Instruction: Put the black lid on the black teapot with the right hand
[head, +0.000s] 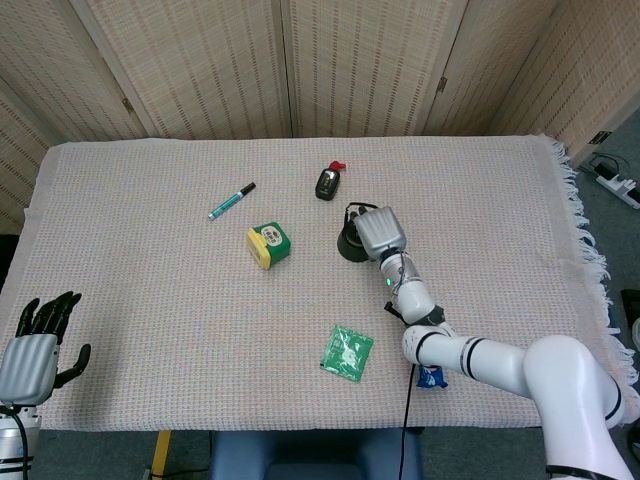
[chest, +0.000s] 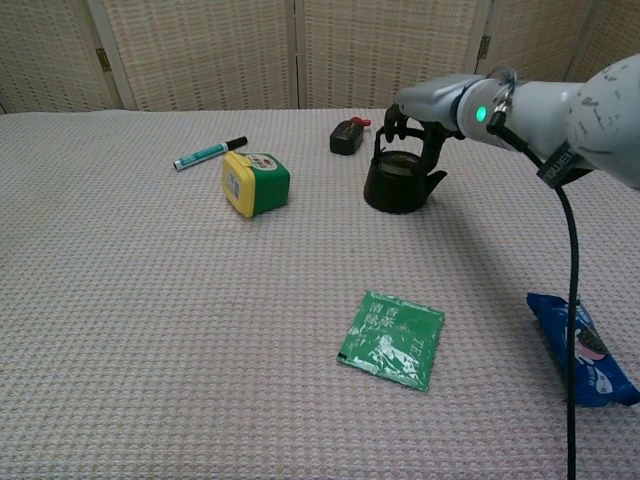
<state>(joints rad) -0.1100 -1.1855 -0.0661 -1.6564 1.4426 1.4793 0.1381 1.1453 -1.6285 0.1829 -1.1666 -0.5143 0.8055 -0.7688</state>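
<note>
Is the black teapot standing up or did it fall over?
Standing up. The black teapot sits flat on the table cloth, handle arched on top, with the right hand just above it. Whether the lid is on, I cannot tell.

Lab setup, cloth-covered table (head: 150, 290), folding screens (head: 350, 60)

Silver-backed right hand (head: 381, 234) with black fingers, green wrist light, white arm, black cable.

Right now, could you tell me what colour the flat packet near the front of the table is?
Green; the packet shows best in the chest view.
</note>
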